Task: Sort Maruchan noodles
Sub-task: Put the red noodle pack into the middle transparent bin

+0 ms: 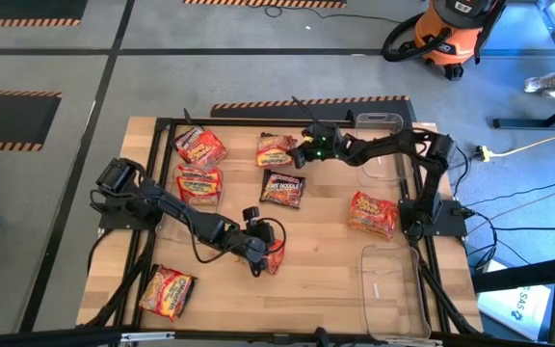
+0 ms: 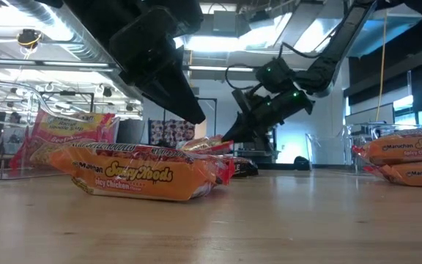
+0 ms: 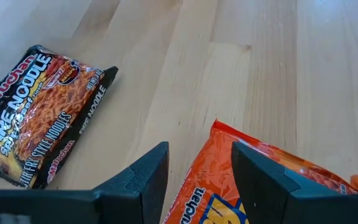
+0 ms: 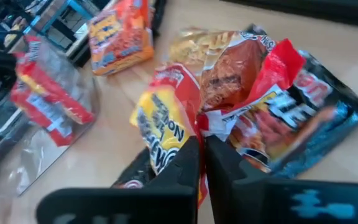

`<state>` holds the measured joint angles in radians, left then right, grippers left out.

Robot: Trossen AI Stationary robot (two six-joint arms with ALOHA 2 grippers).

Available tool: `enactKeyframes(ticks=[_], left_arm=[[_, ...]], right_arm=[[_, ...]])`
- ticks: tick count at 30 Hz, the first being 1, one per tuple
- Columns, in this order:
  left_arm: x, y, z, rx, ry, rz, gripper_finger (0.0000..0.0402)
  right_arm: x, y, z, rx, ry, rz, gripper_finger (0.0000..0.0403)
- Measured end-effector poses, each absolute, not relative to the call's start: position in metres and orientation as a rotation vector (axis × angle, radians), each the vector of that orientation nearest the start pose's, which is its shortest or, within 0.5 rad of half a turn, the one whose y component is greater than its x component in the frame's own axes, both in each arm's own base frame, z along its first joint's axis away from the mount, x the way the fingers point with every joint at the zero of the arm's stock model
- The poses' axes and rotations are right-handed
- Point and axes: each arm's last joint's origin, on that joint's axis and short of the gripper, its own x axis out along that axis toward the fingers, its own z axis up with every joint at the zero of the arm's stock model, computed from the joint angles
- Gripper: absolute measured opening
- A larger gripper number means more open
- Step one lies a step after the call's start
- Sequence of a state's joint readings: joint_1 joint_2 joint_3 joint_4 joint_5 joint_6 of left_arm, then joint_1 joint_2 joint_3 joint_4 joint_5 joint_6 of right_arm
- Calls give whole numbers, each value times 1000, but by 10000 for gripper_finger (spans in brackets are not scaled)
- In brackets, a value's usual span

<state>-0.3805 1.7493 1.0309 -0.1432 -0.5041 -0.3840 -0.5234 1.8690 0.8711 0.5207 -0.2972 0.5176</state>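
Note:
Several Maruchan noodles packets lie about the table. An orange packet [image 1: 276, 254] [image 2: 145, 176] lies flat near the table's middle. My left gripper [image 1: 258, 253] [image 3: 201, 152] is open, its fingers standing on either side of that packet's end [image 3: 207, 180]. My right gripper [image 1: 303, 152] [image 4: 202, 143] is shut on a red-and-yellow packet [image 1: 276, 149] [image 4: 166, 124] toward the far edge. A dark maroon packet [image 1: 282, 188] [image 3: 33, 118] lies flat between the two. Further packets lie at the right [image 1: 372, 214] and at the near left [image 1: 167, 289]. My left gripper: I cannot tell whether its fingers touch the orange packet. My right gripper pinches the crumpled red end seam [image 4: 211, 121] of the red-and-yellow packet between its two fingers, coming from the table's right and slanting down. The held end is raised; whether the other end rests on the table is hidden.
Several packets [image 1: 200, 146] [image 1: 198, 183] sit at the far left, some seemingly in a clear bin [image 4: 17, 155]. Two more clear bins stand at the far right [image 1: 383, 130] and the near right [image 1: 388, 289]. Bare wood lies along the near middle [image 1: 316, 289].

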Motion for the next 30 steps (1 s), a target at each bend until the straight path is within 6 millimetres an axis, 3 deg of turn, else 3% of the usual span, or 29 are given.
enactKeyframes(ticks=[11,22,30], left_arm=[[331,-118,177,3,738,259,167],[330,-120,177,2,736,255,167],[326,-109,205,9,656,287,167]], right_arm=[[322,-144,167,566,441,-240,0],[313,-95,190,408,615,-204,0],[315,-63,195,337,652,-149,0]])
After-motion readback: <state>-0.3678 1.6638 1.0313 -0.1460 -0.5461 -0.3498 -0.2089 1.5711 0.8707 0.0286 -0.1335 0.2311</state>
